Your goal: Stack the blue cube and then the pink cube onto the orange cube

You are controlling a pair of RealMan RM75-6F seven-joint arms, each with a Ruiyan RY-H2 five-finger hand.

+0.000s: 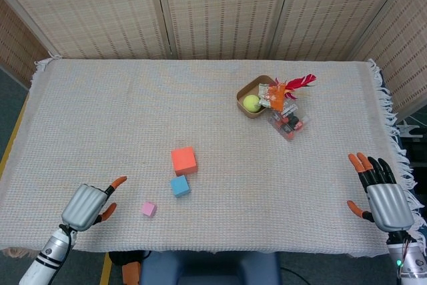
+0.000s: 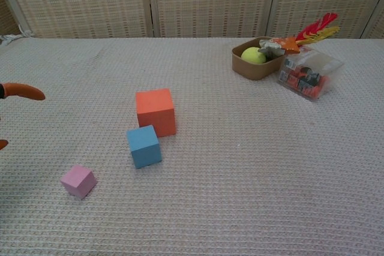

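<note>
An orange cube point(image 1: 183, 160) point(image 2: 155, 112) stands near the middle of the woven cloth. Just in front of it sits a smaller blue cube point(image 1: 179, 185) point(image 2: 144, 146), close to touching it. A small pink cube point(image 1: 148, 209) point(image 2: 78, 181) lies further to the front left, apart from both. My left hand point(image 1: 89, 204) hovers left of the pink cube with its fingers apart and nothing in it; the chest view shows only its orange fingertips point(image 2: 24, 92) at the left edge. My right hand point(image 1: 381, 193) stays open at the table's front right corner, far from the cubes.
At the back right a brown bowl point(image 1: 247, 95) point(image 2: 240, 67) holds a green ball point(image 1: 251, 103) point(image 2: 253, 55). A clear box point(image 1: 288, 122) point(image 2: 309, 74) of small items and a red-orange feathered toy point(image 1: 285, 87) point(image 2: 306, 33) lie beside it. Wicker screens stand behind the table.
</note>
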